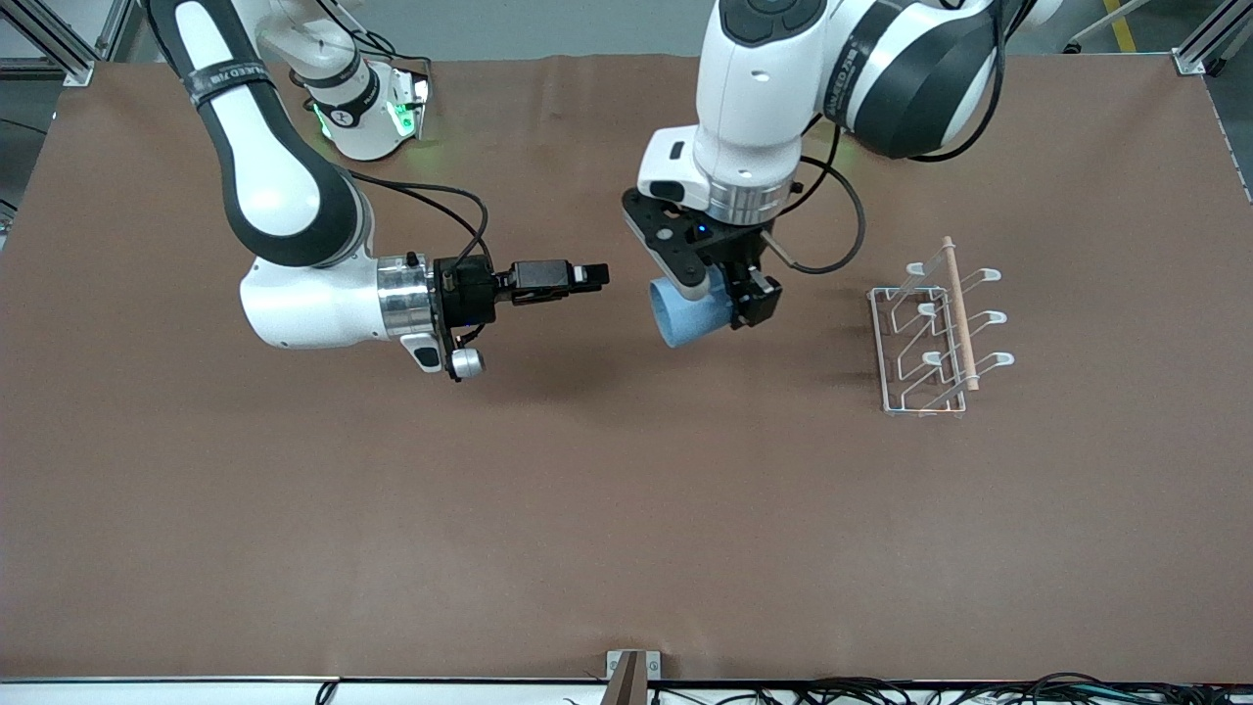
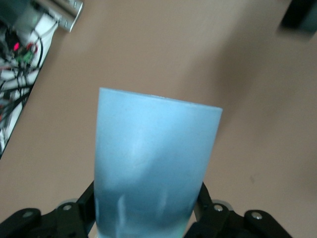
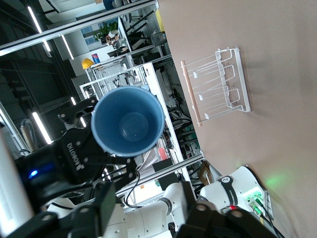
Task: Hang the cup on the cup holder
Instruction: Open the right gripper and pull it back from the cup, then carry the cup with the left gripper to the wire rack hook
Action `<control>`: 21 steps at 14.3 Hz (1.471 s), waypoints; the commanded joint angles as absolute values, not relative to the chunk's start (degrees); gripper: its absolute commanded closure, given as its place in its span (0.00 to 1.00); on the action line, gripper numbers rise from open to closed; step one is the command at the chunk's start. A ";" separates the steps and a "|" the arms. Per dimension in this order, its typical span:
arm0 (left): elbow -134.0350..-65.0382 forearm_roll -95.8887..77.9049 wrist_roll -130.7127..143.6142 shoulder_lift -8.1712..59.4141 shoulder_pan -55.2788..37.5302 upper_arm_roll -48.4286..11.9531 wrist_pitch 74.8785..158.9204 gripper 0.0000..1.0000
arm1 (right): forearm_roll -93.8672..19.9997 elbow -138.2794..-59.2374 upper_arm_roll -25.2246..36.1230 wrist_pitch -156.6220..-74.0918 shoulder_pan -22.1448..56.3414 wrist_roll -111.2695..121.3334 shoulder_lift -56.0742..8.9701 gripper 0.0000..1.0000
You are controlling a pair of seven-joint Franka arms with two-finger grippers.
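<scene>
A plain brown tabletop (image 1: 587, 509) fills the scene, with cables along its near edge. The cup holder (image 1: 935, 328) stands toward the left arm's end. The left gripper (image 1: 719, 294) hangs over mid-table, jaws clamped on the tilted cup (image 1: 685, 311). The right wrist view alone shows the cup's open mouth. The right gripper (image 1: 595, 277) reaches level toward it, jaws seemingly parted and empty

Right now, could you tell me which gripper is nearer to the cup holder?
The left. The left gripper, shut on the cup, is over the table beside the cup holder. The right gripper, open and empty, is past the cup, toward the right arm's end.
</scene>
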State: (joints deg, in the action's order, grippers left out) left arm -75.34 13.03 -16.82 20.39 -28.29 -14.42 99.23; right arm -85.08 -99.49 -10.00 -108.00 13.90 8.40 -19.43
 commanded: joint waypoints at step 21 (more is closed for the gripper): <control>-95.89 60.29 -35.51 30.93 -19.77 -14.50 76.30 0.80 | -6.28 -93.69 -10.72 -102.57 -3.00 -14.04 -6.70 0.00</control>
